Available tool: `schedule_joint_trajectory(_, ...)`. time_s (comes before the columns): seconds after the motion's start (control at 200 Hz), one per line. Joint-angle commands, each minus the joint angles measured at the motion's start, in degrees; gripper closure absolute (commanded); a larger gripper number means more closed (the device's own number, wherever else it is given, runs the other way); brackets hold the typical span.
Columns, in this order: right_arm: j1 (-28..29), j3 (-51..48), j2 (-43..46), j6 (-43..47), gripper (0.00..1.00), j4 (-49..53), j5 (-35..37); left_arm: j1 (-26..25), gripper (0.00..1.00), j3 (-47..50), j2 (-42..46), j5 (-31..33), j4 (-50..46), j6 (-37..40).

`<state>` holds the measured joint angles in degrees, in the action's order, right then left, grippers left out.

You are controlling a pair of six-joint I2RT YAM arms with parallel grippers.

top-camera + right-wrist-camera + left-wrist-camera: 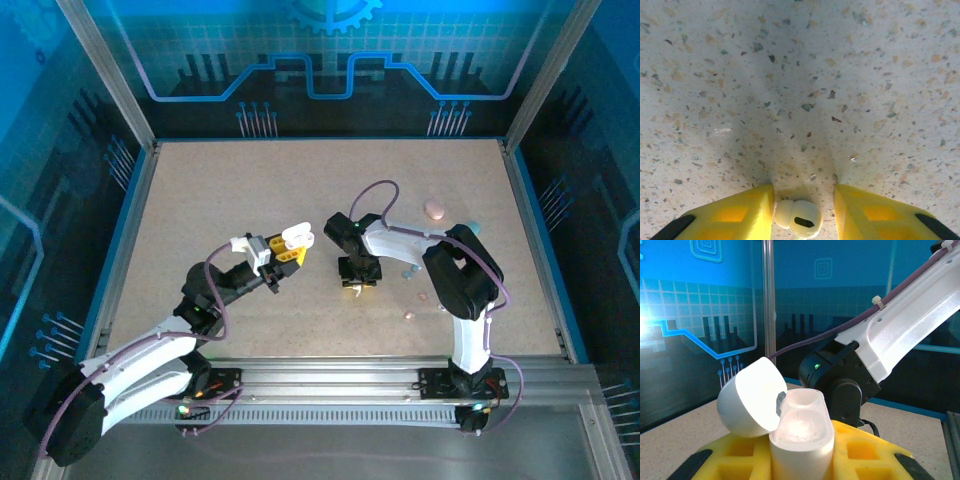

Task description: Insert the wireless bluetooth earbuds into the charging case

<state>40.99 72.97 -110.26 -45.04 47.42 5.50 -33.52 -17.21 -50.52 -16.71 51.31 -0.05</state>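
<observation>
A white charging case (802, 412) stands upright between the yellow fingers (867, 445) of my left gripper (801, 450), which is shut on it. Its lid (747, 405) is flipped open to the left, and both wells look empty. From above, that gripper (284, 251) holds the case (298, 238) over the table's middle. My right gripper (358, 287) points straight down at the table just right of it. Its fingers (747, 212) are open around a whitish earbud (799, 219) lying on the table. The bud touches the left finger, with a gap to the right one. More tiny earbuds (407, 272) lie near the right arm.
A pink case (434, 209) lies at the back right, with a teal one (473, 227) partly behind the right arm. Small buds (410, 315) dot the table by the right arm's base. The right arm's wrist (837, 382) sits close behind the held case. Metal posts frame the table.
</observation>
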Motion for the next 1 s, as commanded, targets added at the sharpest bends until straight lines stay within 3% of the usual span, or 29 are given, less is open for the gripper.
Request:
schedule_joint_trajectory(0.0, 0.93, -1.06, 2.19, -1.25, 0.61, 1.85, -0.47, -0.28, 0.84, -1.56, 0.45, 0.27, 1.86, -0.57)
schedule_joint_trajectory(0.51, 0.44, -2.3, 0.03, -1.43, 0.67, -0.17, -1.61, -0.3, 0.84, -1.71, 0.07, 0.1, 2.24, -0.67)
schedule_joint_trajectory(0.996, -0.04, -3.74, 7.9, 0.54, 0.7, -1.55, 1.78, -0.25, 0.84, -1.95, -1.58, 0.07, 2.78, -1.07)
